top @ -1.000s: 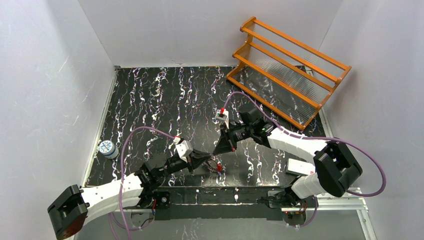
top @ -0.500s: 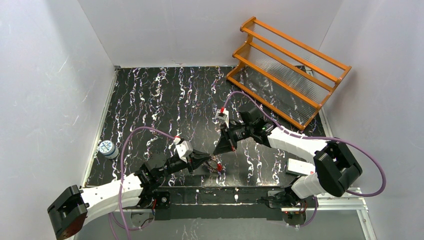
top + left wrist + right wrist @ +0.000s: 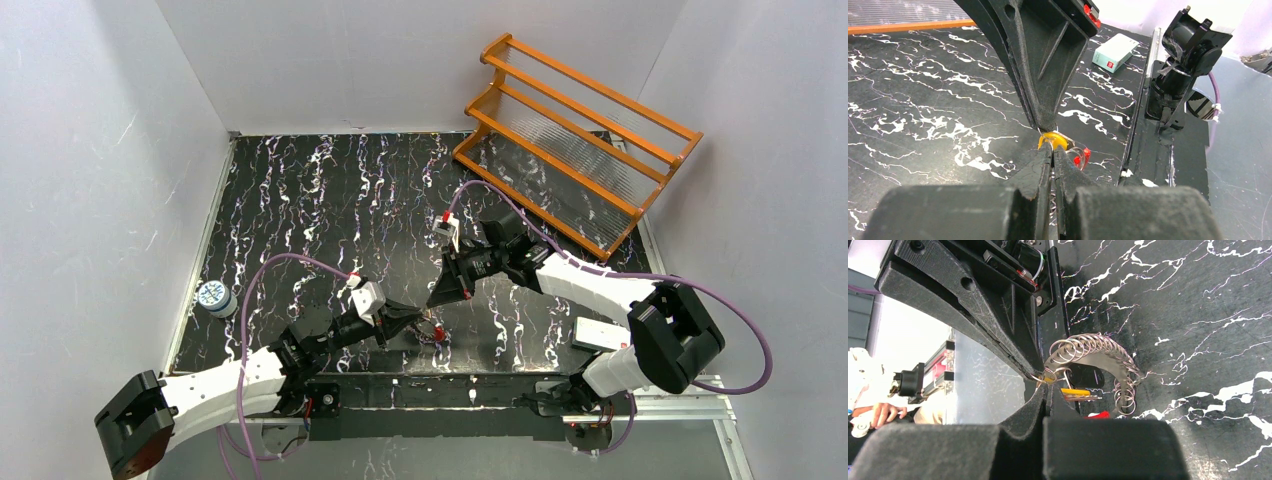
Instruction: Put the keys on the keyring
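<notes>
My left gripper [image 3: 419, 315] and right gripper [image 3: 433, 303] meet tip to tip well above the table near its front edge. In the left wrist view the left gripper [image 3: 1052, 149] is shut, with a gold-coloured key head [image 3: 1054, 140] pinched at its tips. The keyring [image 3: 1081, 156], a thin clear loop with a red section, hangs just behind. The right gripper [image 3: 1047, 386] is shut on a thin wire loop of the keyring [image 3: 1041, 377]. Beside it are a dark-headed key [image 3: 1086, 376] and a yellowish key [image 3: 1077, 392]. A curved strip of several small rings [image 3: 1100, 347] arcs over them.
An orange wooden rack [image 3: 575, 140] stands at the back right. A small white-and-blue tub [image 3: 213, 296] sits at the left edge. A pale green box [image 3: 598, 333] lies at the right front, next to the right arm's base. The metal base rail [image 3: 470, 392] runs along the front edge.
The right wrist has shifted very slightly up and right. Both grippers stay shut and tip to tip in the same spot.
</notes>
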You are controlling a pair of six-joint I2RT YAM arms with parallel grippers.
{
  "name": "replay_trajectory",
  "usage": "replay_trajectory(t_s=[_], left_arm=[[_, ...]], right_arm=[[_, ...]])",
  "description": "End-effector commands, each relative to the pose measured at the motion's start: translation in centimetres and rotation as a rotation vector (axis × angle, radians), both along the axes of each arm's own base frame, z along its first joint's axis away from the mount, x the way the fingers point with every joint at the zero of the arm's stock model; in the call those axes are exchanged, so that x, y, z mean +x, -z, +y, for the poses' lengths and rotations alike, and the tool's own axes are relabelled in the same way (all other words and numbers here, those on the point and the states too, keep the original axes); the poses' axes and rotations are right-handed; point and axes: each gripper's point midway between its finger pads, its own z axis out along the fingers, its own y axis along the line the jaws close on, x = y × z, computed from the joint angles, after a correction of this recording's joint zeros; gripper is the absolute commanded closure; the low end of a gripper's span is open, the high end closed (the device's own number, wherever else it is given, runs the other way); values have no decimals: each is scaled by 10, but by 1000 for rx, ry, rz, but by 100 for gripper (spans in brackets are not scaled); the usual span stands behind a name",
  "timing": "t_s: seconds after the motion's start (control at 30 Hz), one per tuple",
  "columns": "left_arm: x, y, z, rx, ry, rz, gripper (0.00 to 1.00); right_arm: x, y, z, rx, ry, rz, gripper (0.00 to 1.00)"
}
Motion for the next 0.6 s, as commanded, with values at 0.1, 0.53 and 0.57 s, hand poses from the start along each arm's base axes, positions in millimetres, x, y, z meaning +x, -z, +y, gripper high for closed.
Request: replay_trajectory(t_s=[0.1,0.53,0.57], left_arm=[[-7,-21,-2,-68,39,-43,100],[-7,-20,-1,-70,31,-44,100],[-7,-20,0,-71,29,-44,100]], right_arm=[[12,-6,4,12,24,-32,99],[7,-3,3,9,3,3,99],[6,-6,3,20,-2,-9,99]])
